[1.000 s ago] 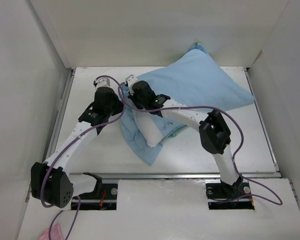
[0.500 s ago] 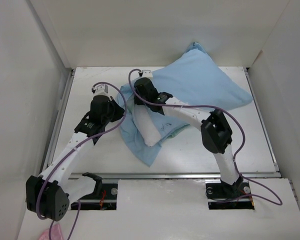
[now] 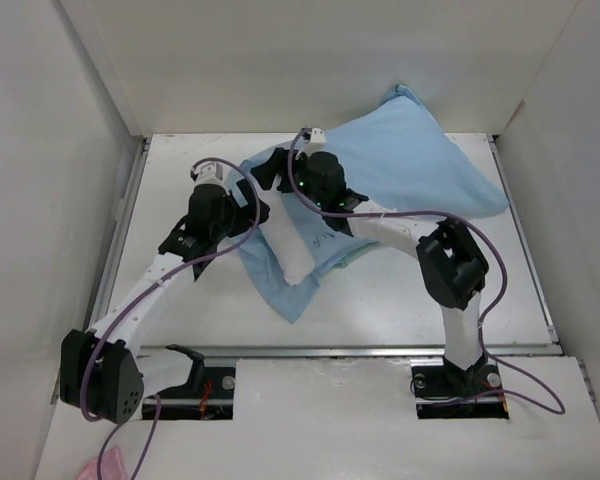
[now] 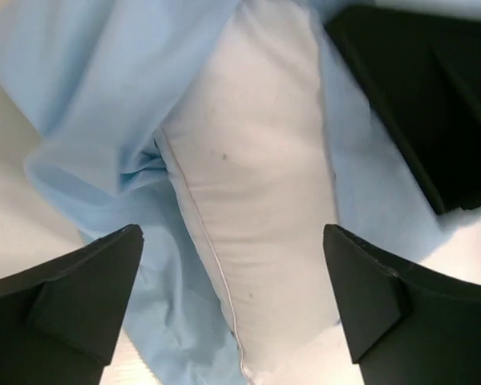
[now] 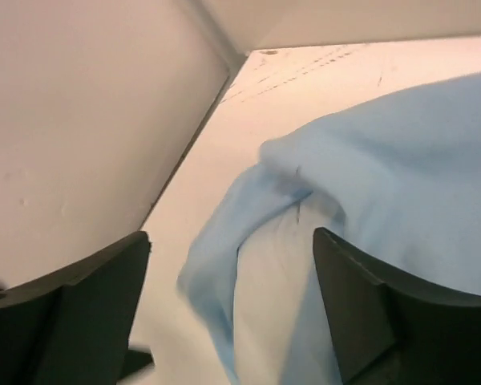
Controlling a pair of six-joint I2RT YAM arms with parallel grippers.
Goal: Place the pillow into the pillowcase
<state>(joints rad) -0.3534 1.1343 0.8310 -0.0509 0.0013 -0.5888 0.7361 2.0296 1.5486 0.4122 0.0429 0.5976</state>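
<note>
While the pillow [image 3: 292,255] lies only partly inside the pillowcase [image 3: 410,170], I am between grasps, with both tools spread wide and holding nothing. The pillow's far part fills the light blue sleeve, which bulges across the surface [image 3: 180,300] beyond it. The pillow's near end, plain white with a seam running along it, sticks out bare, with loose blue folds bunched on either side of it. My left tool [image 4: 232,233] hangs just above that bare end, one finger to each side of the pillow, touching neither it nor the cloth as far as I can tell. My right tool [image 5: 231,234] hovers over the back of the pillow's bare end, where a rumpled lip of the pillowcase crosses the white. I judge the step in hand to be finishing the insertion: the mouth of the sleeve has yet to be drawn over the exposed end. The next move, I think, calls for each tool to close on a loose edge of cloth beside the pillow, not on the pillow itself, and pull it toward the pillow's near end.
</note>
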